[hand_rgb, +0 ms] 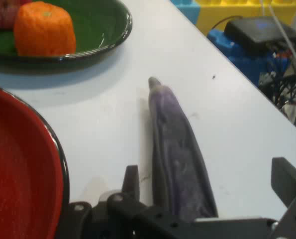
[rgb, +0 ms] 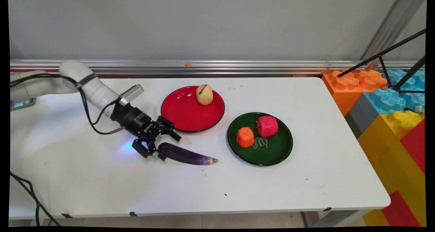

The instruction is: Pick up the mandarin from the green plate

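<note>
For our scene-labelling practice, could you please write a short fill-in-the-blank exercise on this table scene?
1. The gripper is open around the thick end of the ____ eggplant.
2. The pale potato sits on the ____ plate.
3. The orange piece and the red piece share the ____ plate.

Missing words: purple; red; green

Purple eggplant (rgb: pixel 188 155) (pale streaks); red plate (rgb: pixel 180 114); green plate (rgb: pixel 272 152).

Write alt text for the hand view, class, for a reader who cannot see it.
The open gripper straddles the thick end of a purple eggplant lying on the white table, its tip pointing away. A red plate sits to the left, and a green plate holding an orange block lies beyond.
</note>
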You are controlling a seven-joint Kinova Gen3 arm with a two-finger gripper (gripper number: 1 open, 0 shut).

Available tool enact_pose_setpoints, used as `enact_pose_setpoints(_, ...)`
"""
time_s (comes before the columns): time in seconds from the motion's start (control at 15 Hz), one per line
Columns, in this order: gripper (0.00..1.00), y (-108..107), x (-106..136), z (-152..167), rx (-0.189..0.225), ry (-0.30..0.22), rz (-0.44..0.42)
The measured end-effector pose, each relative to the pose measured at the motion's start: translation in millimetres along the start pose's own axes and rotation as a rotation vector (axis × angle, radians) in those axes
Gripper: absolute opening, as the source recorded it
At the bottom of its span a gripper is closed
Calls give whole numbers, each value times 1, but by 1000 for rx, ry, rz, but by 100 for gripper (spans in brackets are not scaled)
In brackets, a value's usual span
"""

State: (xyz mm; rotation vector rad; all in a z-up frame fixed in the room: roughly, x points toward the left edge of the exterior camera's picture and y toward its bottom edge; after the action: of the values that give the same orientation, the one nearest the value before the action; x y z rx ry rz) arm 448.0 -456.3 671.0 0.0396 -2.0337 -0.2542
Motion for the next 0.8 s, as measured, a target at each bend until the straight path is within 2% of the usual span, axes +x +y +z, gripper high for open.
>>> enact_pose_setpoints(0.47,100,10,15,-15,-6,49,28)
enact_pose_setpoints(0.8,100,3,48,-13,31,83,50)
